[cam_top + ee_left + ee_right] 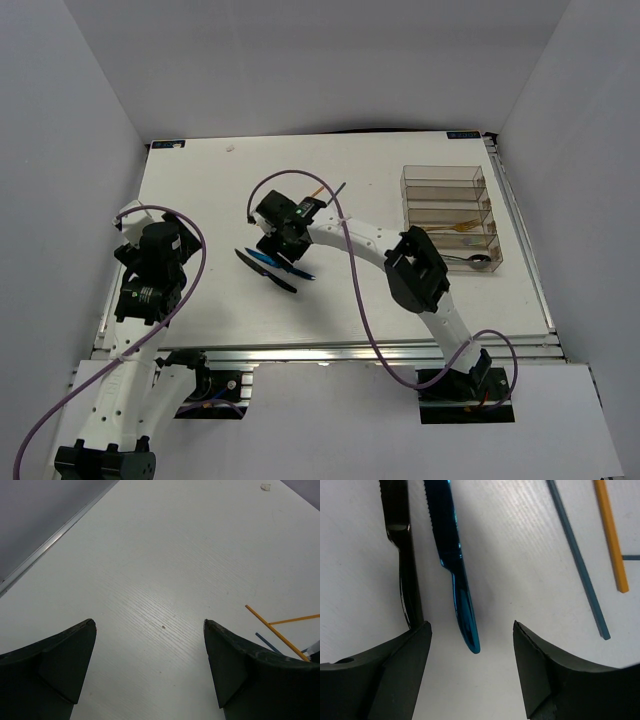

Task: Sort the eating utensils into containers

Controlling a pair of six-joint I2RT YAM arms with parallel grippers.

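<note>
A blue knife (455, 565) and a black knife (402, 555) lie side by side on the white table. My right gripper (472, 630) hangs open just above their handle ends; the blue handle tip lies between the fingers and the black handle runs under the left finger. In the top view the right gripper (275, 243) is over the blue knife (285, 266) and the black knife (265, 272). A dark chopstick (577, 560) and an orange chopstick (610, 535) lie to the right. The clear containers (440, 178) hold a gold fork (465, 227) and a spoon (478, 262). My left gripper (150, 625) is open and empty.
The left arm (150, 270) sits at the table's left edge. In the left wrist view two orange chopsticks (275, 632) and a bluish one (267, 642) lie at the right. A small white scrap (231, 147) lies near the far edge. Grey walls surround the table.
</note>
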